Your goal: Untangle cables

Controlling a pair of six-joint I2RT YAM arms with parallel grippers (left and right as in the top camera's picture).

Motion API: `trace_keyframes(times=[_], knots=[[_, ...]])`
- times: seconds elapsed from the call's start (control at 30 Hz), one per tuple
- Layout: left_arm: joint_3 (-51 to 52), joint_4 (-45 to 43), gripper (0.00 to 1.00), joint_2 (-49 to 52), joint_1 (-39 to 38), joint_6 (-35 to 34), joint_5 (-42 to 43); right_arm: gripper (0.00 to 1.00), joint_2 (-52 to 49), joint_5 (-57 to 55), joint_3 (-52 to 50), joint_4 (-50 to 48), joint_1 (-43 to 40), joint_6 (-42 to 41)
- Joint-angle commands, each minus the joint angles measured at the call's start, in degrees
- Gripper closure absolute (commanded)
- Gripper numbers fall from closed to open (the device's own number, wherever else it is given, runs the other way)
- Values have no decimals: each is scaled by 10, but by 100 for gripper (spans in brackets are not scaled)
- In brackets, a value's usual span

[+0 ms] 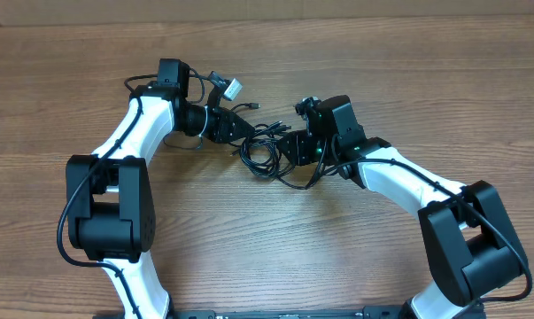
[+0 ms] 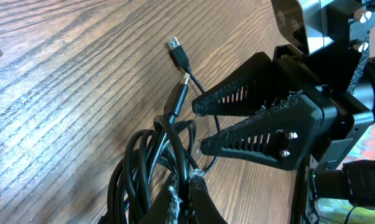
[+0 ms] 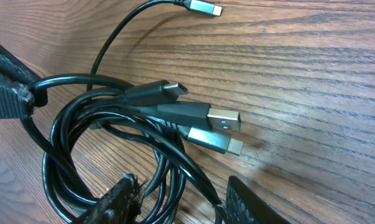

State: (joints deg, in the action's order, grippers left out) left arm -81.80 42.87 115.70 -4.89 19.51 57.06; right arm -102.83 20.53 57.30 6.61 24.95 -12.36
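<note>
Pinching one strand at centre-left of the overhead view, the left gripper [image 1: 246, 129] is clenched on the cables [image 1: 263, 152], a coiled bundle held up mid-frame off the table [image 1: 408, 80]. To their right, the right gripper [image 1: 288, 147] stands parted around some loops (apparently gripping nothing). Separating looks barely begun; next it needs to close on one strand and draw it clear.

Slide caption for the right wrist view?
Looped cables and silver-tipped plugs held up above the table, straddled by the open right hand.

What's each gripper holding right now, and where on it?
Left gripper is pinched shut on a loop of the cables, mid-cord, away from the plugs. Right gripper stands open with strands between its jaws, clamping nothing.
</note>
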Motion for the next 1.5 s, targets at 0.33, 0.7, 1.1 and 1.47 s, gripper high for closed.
trace_keyframes(times=[0.33, 0.7, 1.1, 1.47], knots=[[-9, 1, 96, -18, -5, 11, 24, 63, -21, -10, -10, -28, 6, 4], [-9, -1, 96, -18, -5, 11, 24, 67, -37, -3, -10, -42, 6, -11], [-9, -10, 96, -18, -3, -5, 12, 96, -20, 45, -9, -29, 2, -31], [-9, -14, 96, -18, -3, -24, -18, 95, 60, 57, -9, 33, 2, -36]])
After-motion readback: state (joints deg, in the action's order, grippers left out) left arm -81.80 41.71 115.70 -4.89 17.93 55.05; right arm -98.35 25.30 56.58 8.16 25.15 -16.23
